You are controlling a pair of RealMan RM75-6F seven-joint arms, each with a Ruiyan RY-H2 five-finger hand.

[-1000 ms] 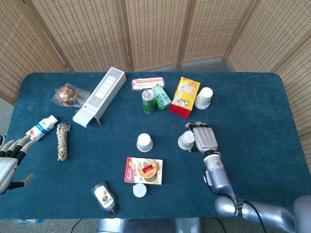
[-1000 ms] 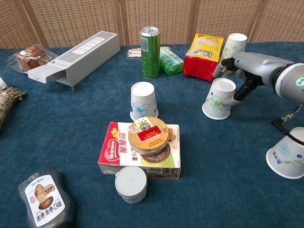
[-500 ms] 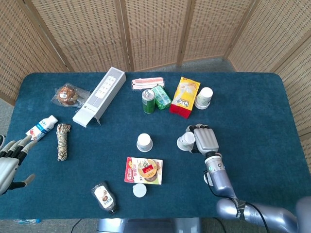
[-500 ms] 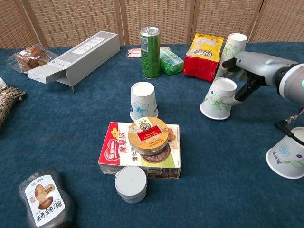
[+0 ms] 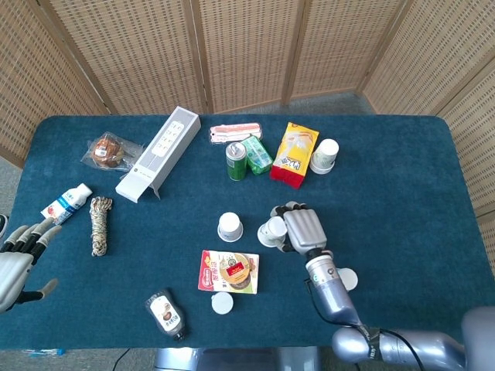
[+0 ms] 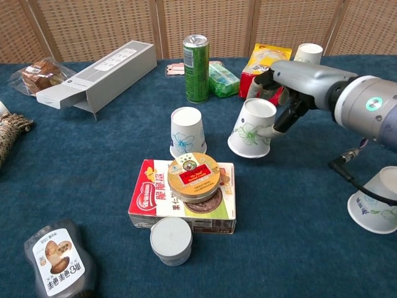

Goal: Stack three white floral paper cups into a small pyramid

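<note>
My right hand [image 5: 302, 227] [image 6: 296, 79] grips a white floral paper cup [image 5: 271, 230] [image 6: 251, 128], mouth down and tilted, just above the cloth. A little to its left, a second floral cup [image 5: 230, 226] [image 6: 187, 131] stands upside down on the table, apart from the held one. A third cup [image 5: 325, 156] [image 6: 308, 54] stands upside down at the back beside the yellow snack bag. Another floral cup [image 5: 347, 279] [image 6: 375, 200] sits by my right forearm, near the front right. My left hand [image 5: 19, 255] hovers at the table's left edge, fingers spread, holding nothing.
A biscuit box [image 6: 149, 202] with a round tin [image 6: 193, 174] on it lies just in front of the standing cup, with a small grey cup [image 6: 171, 240] before it. A green can [image 6: 196, 59], a green pack [image 6: 223, 78] and a snack bag [image 6: 265, 69] stand behind. A white carton [image 5: 158, 153], rope [image 5: 100, 224] and a sauce bottle [image 5: 165, 314] lie to the left.
My right hand has carried its cup leftward, off the cloth, to close beside the upside-down cup in the middle. The left hand has barely shifted.
</note>
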